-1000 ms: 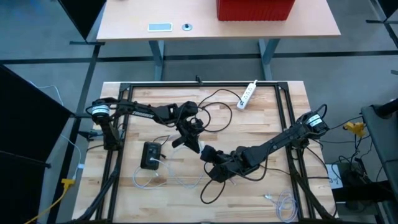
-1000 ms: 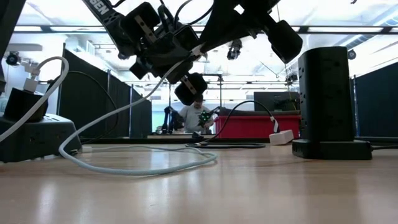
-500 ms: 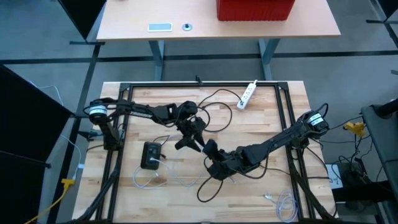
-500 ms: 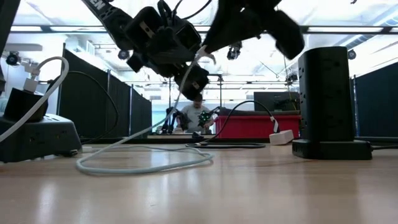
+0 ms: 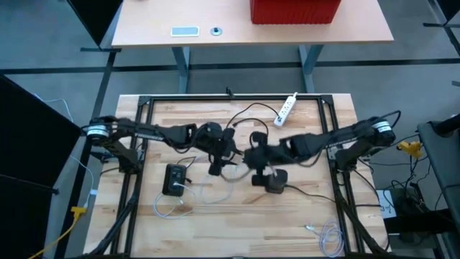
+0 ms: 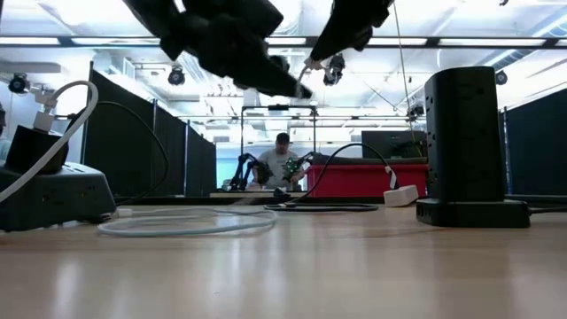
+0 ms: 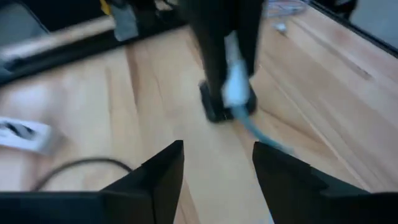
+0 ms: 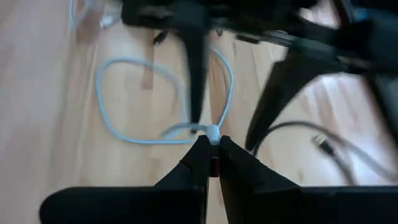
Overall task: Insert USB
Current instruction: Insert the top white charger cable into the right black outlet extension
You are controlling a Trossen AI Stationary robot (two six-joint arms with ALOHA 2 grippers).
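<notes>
A white USB plug [image 8: 212, 132] on a pale blue-white cable [image 6: 177, 221] is in my right gripper [image 5: 253, 157], which is shut on it above the table's middle. My left gripper [image 5: 217, 160] hovers just to its left, facing it. In the left wrist view its fingers stand open with nothing between them [image 7: 217, 177], the plug [image 7: 236, 87] ahead of them. A black tower power strip [image 5: 275, 180] stands upright on the table, nearer the front edge than my right gripper. The cable's loop lies flat on the wood. My right gripper pinches the white plug [image 8: 211, 138] between its two fingertips [image 8: 198, 155]. The plug's cable end sticks out past them. The fingers slant downward toward the table's left. The plug is lifted clear and the cable trails slack from it down to the table.
A black box [image 5: 175, 178] with a white cable plugged in sits at the left middle. A white power strip [image 5: 286, 108] lies at the far right. Black cords [image 5: 248, 122] loop across the far half. More thin cable [image 5: 327, 234] lies at the near right. A black frame rims the table.
My right gripper has risen and gone toward the table's far right with the plug, rolling its wrist, and has uncovered the black tower. The cable that hung from my left gripper now lies flat on the table. My left gripper has risen a little and turned.
</notes>
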